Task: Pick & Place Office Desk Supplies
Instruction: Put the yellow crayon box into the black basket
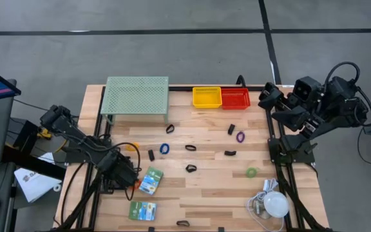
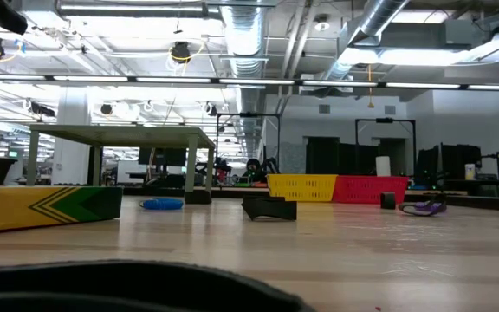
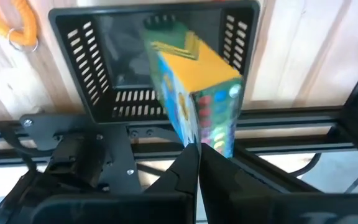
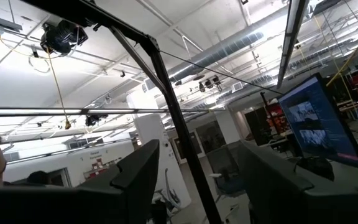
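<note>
My left gripper [image 3: 197, 155] is at the table's near left corner [image 1: 133, 177], shut on a green and yellow box, over a black slotted basket [image 3: 92, 93]. A second box [image 1: 142, 210] lies flat near the near edge and also shows in the low view [image 2: 42, 206]. Black clips [image 1: 190, 168], a blue ring [image 1: 165, 149], a purple ring [image 1: 240, 136] and a green ring [image 1: 252, 172] lie loose on the wood. An orange ring [image 3: 14, 25] lies beside the basket. My right gripper [image 1: 269, 98] waits open, raised at the far right edge. My left gripper pinches the box between its two fingers at one end [image 3: 213, 140]. The box stands edge-on beyond the fingertips, lifted clear, with the black basket behind it.
The pale-green mesh stand [image 1: 136, 95] stands at the far left. A yellow basket [image 1: 206, 96] and a red basket [image 1: 236, 97] sit at the far edge. A white dome with a cord [image 1: 277, 205] is at the near right corner. Black frame rails run along both table sides.
</note>
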Robot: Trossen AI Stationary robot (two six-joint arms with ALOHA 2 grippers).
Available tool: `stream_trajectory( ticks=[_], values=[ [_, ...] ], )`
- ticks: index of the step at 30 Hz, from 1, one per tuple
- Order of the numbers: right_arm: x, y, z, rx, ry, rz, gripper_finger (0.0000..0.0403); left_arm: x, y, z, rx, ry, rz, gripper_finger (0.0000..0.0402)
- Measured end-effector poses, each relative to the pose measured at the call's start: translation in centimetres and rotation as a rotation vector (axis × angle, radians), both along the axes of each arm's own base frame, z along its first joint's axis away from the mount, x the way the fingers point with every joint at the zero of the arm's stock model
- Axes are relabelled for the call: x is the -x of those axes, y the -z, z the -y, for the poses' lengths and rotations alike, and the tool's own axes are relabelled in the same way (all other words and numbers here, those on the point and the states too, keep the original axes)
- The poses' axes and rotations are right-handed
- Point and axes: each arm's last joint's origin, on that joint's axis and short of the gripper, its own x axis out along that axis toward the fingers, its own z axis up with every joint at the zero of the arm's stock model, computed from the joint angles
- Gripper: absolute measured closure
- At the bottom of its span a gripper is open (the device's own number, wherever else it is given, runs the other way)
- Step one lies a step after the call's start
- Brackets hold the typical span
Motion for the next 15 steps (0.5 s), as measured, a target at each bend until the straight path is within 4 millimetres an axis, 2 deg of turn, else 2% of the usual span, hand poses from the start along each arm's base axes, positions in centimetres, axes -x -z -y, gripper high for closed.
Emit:
stream_trajectory(
  ticks=[15],
  values=[
    [0.01, 0.0, -0.01, 0.0, -0.005, 0.0, 0.0191, -0.08, 0.54, 0.35, 0.051, -0.028, -0.006, 0.0401]
  ],
)
